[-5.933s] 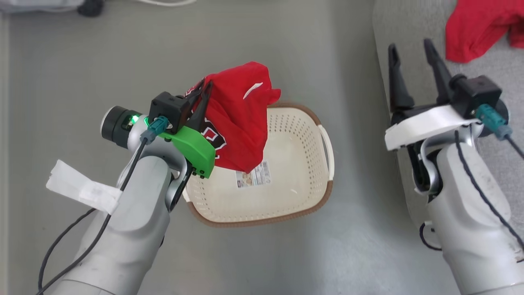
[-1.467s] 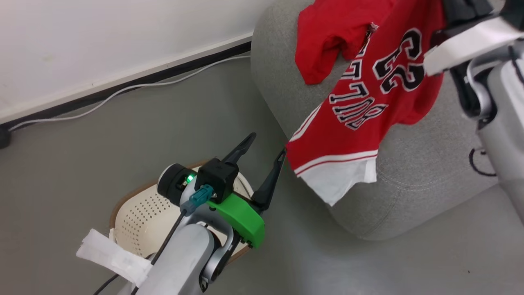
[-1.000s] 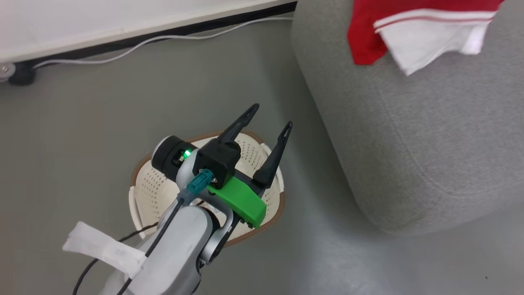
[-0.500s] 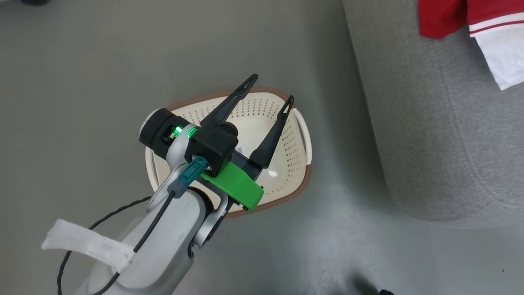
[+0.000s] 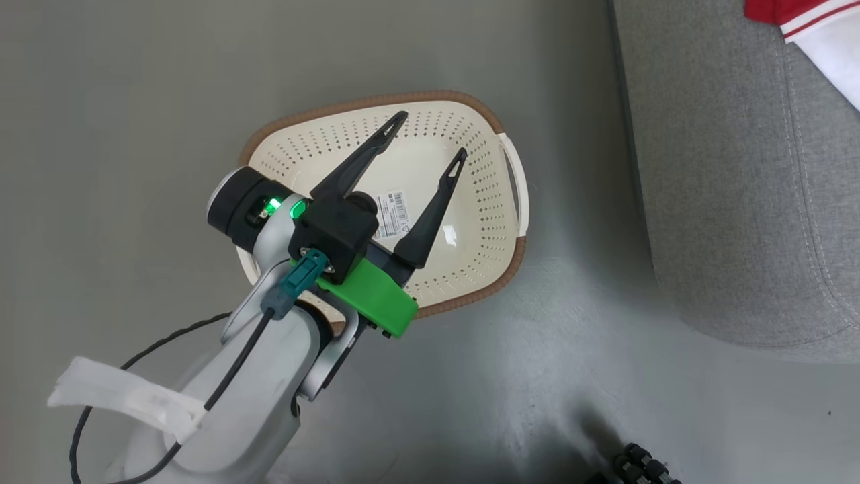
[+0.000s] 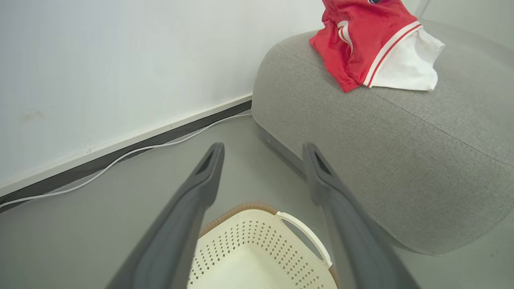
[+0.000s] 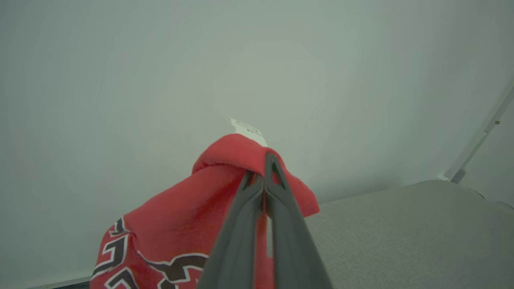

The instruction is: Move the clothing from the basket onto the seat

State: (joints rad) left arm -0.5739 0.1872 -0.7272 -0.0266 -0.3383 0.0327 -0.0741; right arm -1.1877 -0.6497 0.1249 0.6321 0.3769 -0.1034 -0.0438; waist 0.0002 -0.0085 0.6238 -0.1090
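My left gripper [image 5: 431, 134] gapes wide over the perforated cream basket [image 5: 484, 222] at frame centre — my right gripper [image 7: 263, 176] pinches soft red clothing [image 7: 180, 224], woven grey seat [image 7: 401, 224] lower right.

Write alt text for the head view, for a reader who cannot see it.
The left end effector, its two dark fingers spread open, hangs over a cream perforated basket on a grey floor, with a barcode sticker on the basket's bottom. At right is a grey seat, with a corner of red-and-white clothing on it.
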